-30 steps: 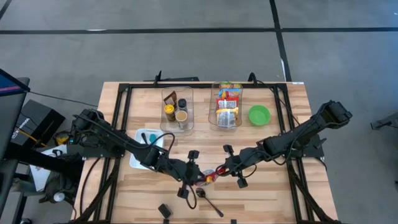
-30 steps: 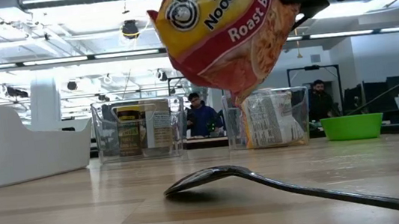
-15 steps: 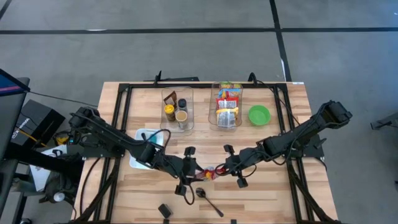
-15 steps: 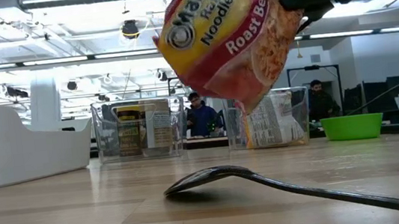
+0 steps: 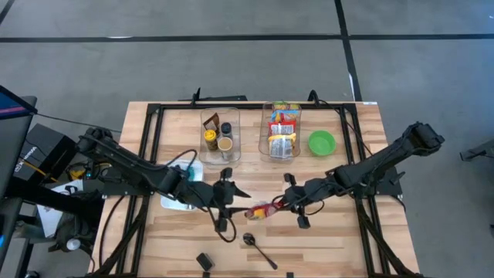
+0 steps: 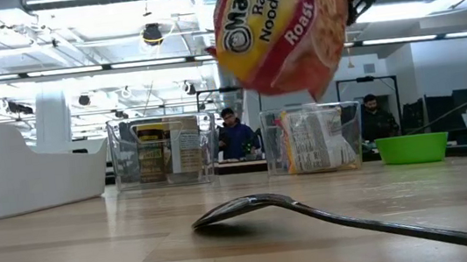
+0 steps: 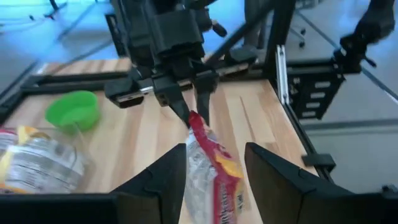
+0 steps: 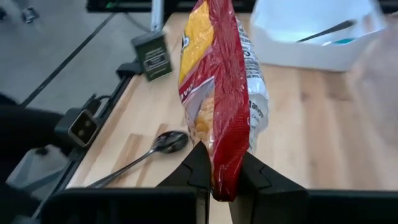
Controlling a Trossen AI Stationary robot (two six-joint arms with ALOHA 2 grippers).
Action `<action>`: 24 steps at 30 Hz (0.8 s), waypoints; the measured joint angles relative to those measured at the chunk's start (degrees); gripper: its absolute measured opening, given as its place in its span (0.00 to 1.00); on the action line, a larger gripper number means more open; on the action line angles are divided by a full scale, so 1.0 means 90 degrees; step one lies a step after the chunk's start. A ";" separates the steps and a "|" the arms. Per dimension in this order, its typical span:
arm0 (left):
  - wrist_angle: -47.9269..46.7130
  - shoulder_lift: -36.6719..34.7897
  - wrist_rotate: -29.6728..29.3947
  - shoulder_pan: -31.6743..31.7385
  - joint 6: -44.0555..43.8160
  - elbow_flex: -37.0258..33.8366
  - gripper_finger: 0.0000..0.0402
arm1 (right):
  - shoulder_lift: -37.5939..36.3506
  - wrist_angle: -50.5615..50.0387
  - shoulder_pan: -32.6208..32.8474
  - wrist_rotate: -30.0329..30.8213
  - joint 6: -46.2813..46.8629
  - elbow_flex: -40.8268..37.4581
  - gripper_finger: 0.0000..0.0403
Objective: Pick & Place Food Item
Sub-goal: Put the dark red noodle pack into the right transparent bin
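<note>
The right gripper (image 8: pixel 221 180) pinches the noodle packet (image 8: pixel 219 93) by its edge to hang it clear above the spoon (image 8: pixel 169 142), while the left gripper (image 7: pixel 214 180) stands open beside its free end.

Glossy plastic noodle packet (image 6: pixel 279 29), shiny (probably metal) spoon (image 6: pixel 251 207), matt wooden table (image 6: pixel 97 252).

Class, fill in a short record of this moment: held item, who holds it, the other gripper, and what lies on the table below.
held item: ramen noodle packet, lifted above the table
holder: right gripper, shut on the packet's edge
other gripper: left gripper, open, beside the packet and clear of it
below: spoon lying on the wooden table
</note>
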 joint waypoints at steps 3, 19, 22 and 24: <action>0.0043 -0.0139 -0.0020 0.0000 0.0013 0.0002 0.38 | -0.0339 -0.0125 -0.0028 0.0377 -0.0002 0.0000 0.05; 0.0339 -0.0332 -0.0016 0.0000 0.0060 0.0002 0.35 | -0.2330 -0.1742 -0.1212 0.1534 -0.0024 0.0000 0.05; 0.0336 -0.0332 -0.0016 0.0000 0.0068 0.0002 0.35 | -0.2518 -0.2174 -0.1599 0.1530 -0.0024 0.0000 0.06; 0.0336 -0.0332 -0.0016 0.0000 0.0068 0.0002 0.35 | -0.2579 -0.2418 -0.1872 0.1529 -0.0029 0.0000 0.06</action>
